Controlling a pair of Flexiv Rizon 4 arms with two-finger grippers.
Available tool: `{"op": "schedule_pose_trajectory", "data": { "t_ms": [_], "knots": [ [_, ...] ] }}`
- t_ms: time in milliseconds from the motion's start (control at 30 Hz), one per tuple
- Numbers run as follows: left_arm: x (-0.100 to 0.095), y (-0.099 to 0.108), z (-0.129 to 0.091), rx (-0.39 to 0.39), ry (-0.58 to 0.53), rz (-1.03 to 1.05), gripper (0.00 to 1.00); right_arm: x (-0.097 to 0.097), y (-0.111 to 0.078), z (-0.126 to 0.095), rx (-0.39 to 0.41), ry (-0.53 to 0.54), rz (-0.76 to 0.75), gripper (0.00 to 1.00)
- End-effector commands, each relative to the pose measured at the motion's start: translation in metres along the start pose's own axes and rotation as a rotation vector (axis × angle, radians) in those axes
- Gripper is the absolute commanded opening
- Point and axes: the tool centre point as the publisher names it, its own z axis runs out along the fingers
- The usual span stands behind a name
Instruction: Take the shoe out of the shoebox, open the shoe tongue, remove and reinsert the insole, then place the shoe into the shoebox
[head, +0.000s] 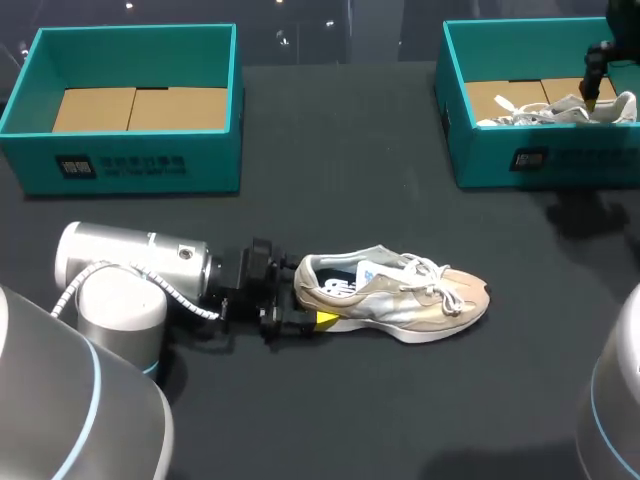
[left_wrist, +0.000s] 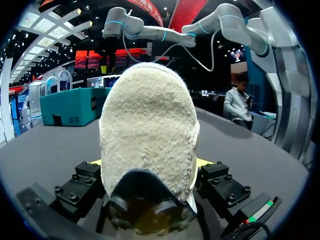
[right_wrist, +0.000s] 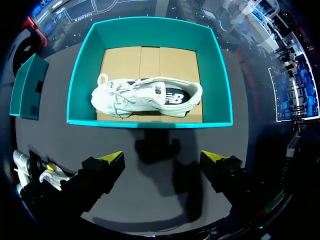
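Your left claw (head: 308, 300) lies low along the black table (head: 330, 400), closed on the heel of the tan sneaker (head: 400, 295), a suede-and-mesh shoe with white laces and a white sole. The left wrist view shows the fuzzy heel counter filling the gap, with a yellow tip pressed to each side. The shoe stands upright on its sole, toe pointing away from the arm, well clear of both boxes.

Your right claw (right_wrist: 164, 159) hangs wide open, holding nothing, above the right-hand teal cardboard shoebox (head: 560, 160). A white sneaker (right_wrist: 145, 97) lies inside on the brown liner. The left-hand teal cardboard shoebox (head: 130, 160) shows only its liner.

Expect the tan sneaker to be light, with a soft upper that collapses under pressure. The heel counter and sole are likely the stiffest parts, so the heel hold looks sound for steadying it. The tongue is probably thin and floppy beneath loose laces; pinch its top edge. The insole should bend easily, so take it at the heel end, where the collar opens widest.
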Motion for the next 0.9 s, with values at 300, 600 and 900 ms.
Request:
{"op": "schedule_pose_trajectory", "data": {
  "t_ms": [300,600,900],
  "knots": [
    [0.001,-0.001,0.000,-0.001,-0.002,0.000,0.00,0.093,-0.089,-0.027,0.001,-0.024,0.109,1.00],
    [0.001,-0.001,0.000,-0.001,-0.002,0.000,0.00,0.169,-0.123,-0.028,0.046,0.036,0.123,1.00],
    [0.001,-0.001,0.000,-0.001,-0.002,0.000,0.00,0.169,-0.123,-0.028,0.046,0.036,0.123,1.00]
  ]
}}
